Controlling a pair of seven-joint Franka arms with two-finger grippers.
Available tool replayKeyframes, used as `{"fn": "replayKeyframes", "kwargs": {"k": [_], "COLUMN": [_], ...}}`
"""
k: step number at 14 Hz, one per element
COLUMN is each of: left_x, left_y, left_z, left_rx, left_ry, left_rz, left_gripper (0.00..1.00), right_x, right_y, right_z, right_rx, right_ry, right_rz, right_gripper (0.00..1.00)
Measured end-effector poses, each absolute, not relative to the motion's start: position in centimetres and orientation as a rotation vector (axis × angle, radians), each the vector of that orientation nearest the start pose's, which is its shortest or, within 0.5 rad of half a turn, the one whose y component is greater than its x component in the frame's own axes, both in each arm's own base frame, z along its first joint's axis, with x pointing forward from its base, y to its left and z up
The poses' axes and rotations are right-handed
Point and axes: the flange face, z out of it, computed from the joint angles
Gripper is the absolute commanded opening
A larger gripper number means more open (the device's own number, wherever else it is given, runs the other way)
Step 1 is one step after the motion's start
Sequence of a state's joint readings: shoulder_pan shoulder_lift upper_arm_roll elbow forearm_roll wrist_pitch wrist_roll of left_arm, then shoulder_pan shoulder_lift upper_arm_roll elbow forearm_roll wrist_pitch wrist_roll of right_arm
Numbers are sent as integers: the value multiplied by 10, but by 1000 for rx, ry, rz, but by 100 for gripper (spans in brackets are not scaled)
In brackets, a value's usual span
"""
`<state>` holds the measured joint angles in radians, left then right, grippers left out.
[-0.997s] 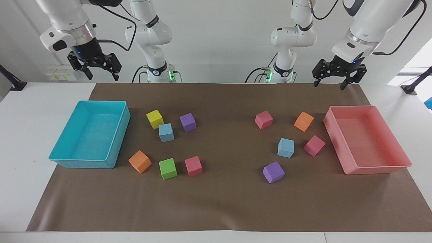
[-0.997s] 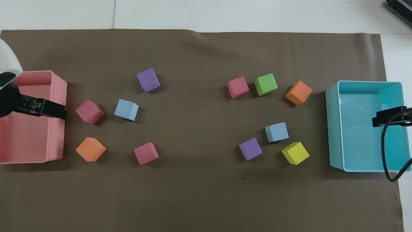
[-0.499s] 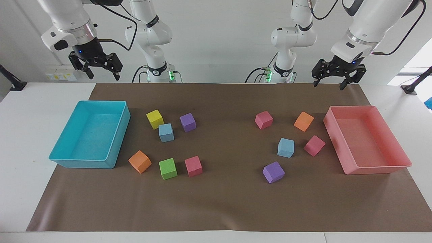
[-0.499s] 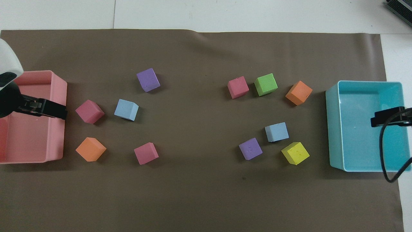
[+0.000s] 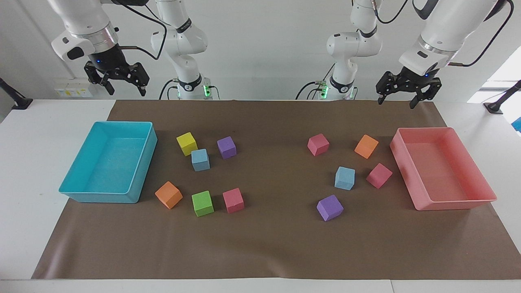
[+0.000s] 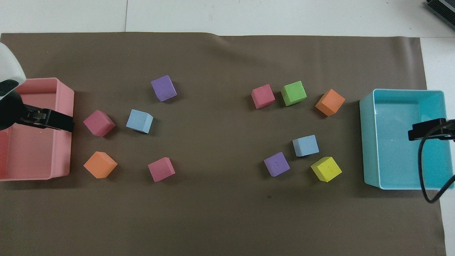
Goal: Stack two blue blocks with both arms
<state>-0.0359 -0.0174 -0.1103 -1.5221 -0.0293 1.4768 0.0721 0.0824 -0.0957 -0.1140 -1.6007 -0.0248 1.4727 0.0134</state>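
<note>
White wall [image 5: 264, 44], white table [image 5: 24, 171] w/ brown mat [image 5: 276, 248], bright window [image 5: 500, 81] at edge.

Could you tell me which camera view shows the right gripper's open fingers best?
The facing view: the right gripper hangs whole there, raised above the turquoise tray, fingers apart and empty. The overhead view catches only one dark tip of it, so nothing of its opening reads there.

Light-blue blocks [image 5: 200, 160], turquoise tray [image 5: 134, 191], pink tray [image 5: 423, 201]

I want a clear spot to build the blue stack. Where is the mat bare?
Bare: the middle strip between the purple cube and the pink cube, and the mat's edge farthest from the robots. Crowded: around each blue block.
</note>
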Motion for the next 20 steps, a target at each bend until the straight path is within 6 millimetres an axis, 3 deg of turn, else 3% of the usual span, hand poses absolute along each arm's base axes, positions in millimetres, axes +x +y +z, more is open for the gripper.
{"fn": "replayKeyframes", "kwargs": {"k": [3,5,8,13,15,18,20], "left_x": [533,533,533,533,533,533,533], "left_y": [-83,-84,-84,-84,-84,-84,-84], "left_z": [649,649,649,649,649,649,649], "left_rx": [-3148,-3148,-3148,-3148,-3148,-3148,-3148], "left_ry": [351,352,352,353,353,353,353], "left_rz": [46,46,46,46,46,46,46], "left_gripper": [100,100,100,100,100,100,100], "right_x": [514,519,532,555,562,560,556], "right_y": [-19,-2,34,60,81,120,131], "right_z": [645,627,584,514,488,444,423], "right_rx": [-3151,-3149,-3151,-3160,-3164,-3165,-3170], "right_ry": [63,12,-84,-126,-109,-63,-66], "right_rz": [77,73,31,71,70,7,31], "right_gripper": [100,100,100,100,100,100,100]}}
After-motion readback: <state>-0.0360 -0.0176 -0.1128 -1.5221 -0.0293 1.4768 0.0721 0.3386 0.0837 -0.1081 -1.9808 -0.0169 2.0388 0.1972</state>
